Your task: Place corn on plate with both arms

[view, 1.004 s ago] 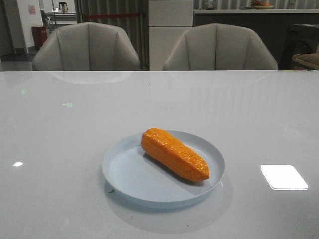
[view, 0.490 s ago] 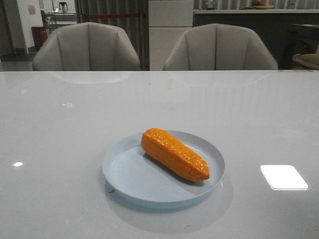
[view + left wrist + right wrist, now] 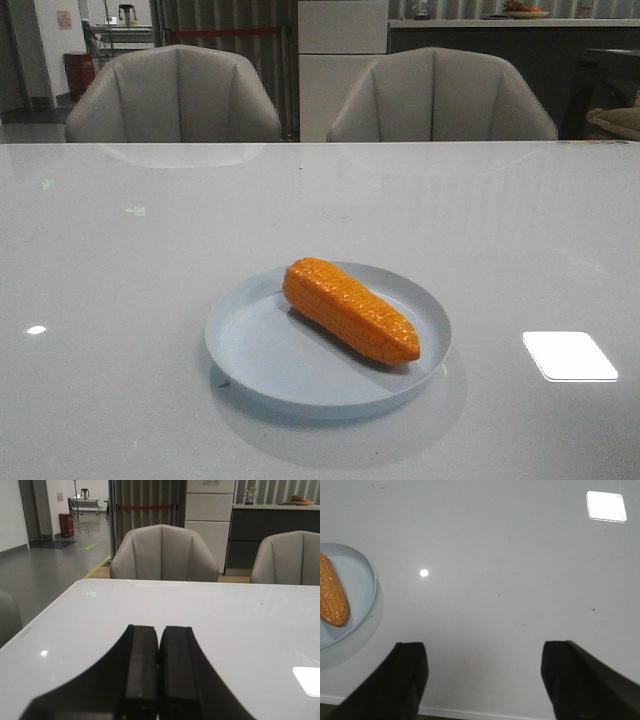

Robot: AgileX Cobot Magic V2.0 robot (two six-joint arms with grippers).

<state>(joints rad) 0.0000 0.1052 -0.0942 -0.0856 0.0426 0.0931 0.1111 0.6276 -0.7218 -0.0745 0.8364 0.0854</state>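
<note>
The orange corn [image 3: 349,309] lies diagonally on the pale blue plate [image 3: 250,350] in the middle of the table in the front view. Neither gripper shows in the front view. In the right wrist view the corn's end [image 3: 332,597] and the plate's rim [image 3: 367,597] show at the frame's edge; my right gripper [image 3: 483,667] is open and empty over bare table near the front edge, apart from the plate. My left gripper [image 3: 160,652] is shut and empty, held level over the table; the plate and corn are out of its view.
Two grey chairs [image 3: 175,95] [image 3: 440,95] stand behind the table's far edge. A bright light reflection [image 3: 569,355] lies on the glossy tabletop to the left of the plate. The table's front edge [image 3: 470,713] shows under my right gripper.
</note>
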